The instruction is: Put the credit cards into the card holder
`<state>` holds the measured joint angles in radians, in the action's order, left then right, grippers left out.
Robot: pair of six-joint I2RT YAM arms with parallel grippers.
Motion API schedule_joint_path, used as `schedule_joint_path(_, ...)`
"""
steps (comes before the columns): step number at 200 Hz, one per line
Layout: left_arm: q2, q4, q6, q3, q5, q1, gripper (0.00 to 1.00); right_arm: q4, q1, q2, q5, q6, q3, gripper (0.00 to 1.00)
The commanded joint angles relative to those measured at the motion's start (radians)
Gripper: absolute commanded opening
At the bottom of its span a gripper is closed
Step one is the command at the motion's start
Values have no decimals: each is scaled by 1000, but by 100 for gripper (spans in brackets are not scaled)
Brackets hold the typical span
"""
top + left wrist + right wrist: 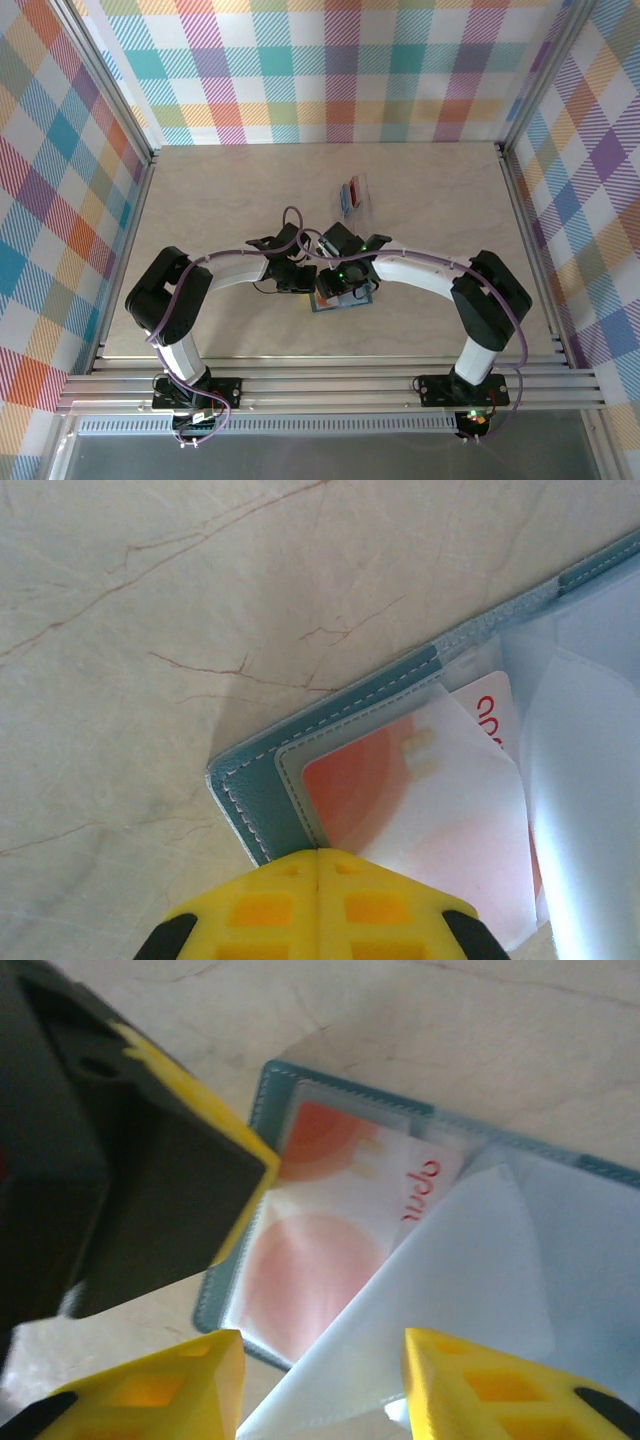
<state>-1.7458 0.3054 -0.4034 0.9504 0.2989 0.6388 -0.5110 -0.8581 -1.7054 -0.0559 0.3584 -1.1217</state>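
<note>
Table (220, 200): pale work surface. Both arms reach inward and meet near its middle, over the card holder.
Left gripper (318, 880): jaws closed on the left edge of the card holder. The tip pinches the card holder partway along that edge, probably to pin the soft cover flat and stop it sliding.
Right gripper (322, 1352): jaws partly parted, gripping nothing that can be seen. It hovers just above the open pockets, a stance that fits a card just let go.
Card holder (250, 800): teal and stitched, lying open on the table between the two grippers with its clear pockets facing up.
Clear case (352, 195): well apart on the far side. Red and blue shapes inside are probably cards yet to be moved.
Clear sleeve (460, 1280): a loose leaf lifted off the page, lying under the right jaws.
Red card (400, 800): red-and-white, seated in the corner pocket. One end with red lettering protrudes, so it is judged not fully home.
</note>
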Motion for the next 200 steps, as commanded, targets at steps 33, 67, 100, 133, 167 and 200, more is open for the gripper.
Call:
schedule_joint_path(33,-61,-19,-7,-14,4,8,5,38,-6,68,-106,60,83,59)
schedule_joint_path(67,-58,-19,-9,-13,5,9,5,51,-6,82,-114,84,134,61)
schedule_joint_path(100,-57,-19,-9,-13,11,8,5,64,-7,94,-105,89,149,64)
schedule_joint_path(133,-49,-35,-19,-22,39,-3,5,66,-7,73,-92,67,108,64)
schedule_joint_path(167,-25,-104,-42,-53,111,-30,5,95,-8,35,-112,59,74,64)
schedule_joint_path(200,-26,-151,-70,-75,173,-55,7,134,-15,23,-142,59,71,65)
